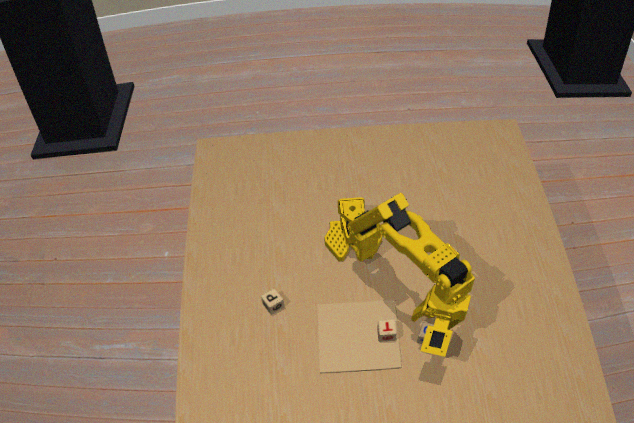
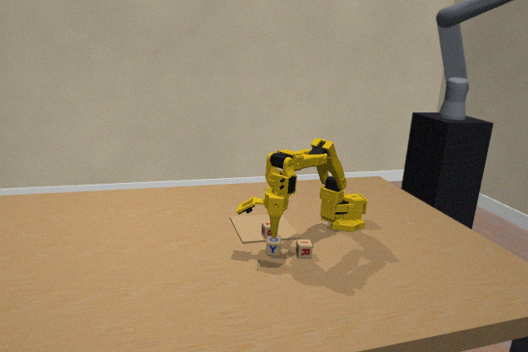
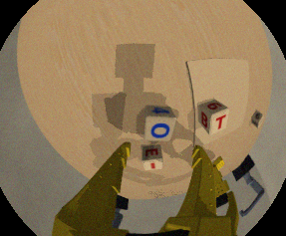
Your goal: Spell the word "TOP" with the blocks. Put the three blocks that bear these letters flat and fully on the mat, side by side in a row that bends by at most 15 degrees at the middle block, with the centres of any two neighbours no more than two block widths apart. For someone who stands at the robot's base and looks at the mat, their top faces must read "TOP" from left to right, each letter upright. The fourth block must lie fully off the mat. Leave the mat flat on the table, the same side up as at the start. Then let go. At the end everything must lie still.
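My gripper (image 2: 274,234) (image 3: 162,146) is open, pointing down with its fingertips low by the O block. The O block (image 1: 424,333) (image 2: 273,246) (image 3: 159,129) stands off the mat, blue O up, partly hidden by the gripper in the top view. The T block (image 1: 387,329) (image 2: 266,229) (image 3: 214,118) lies on the mat (image 1: 343,346) (image 3: 234,74) near its edge facing the O block, T upright from the base. The P block (image 1: 272,300) (image 3: 256,118) lies off the mat's other side, P up and turned askew.
The fourth block (image 2: 304,249) (image 3: 152,157) stands off the mat, close to the O block on the base side, with a red mark on top; the arm hides it in the top view. The wooden table (image 1: 245,372) (image 2: 127,288) carries everything.
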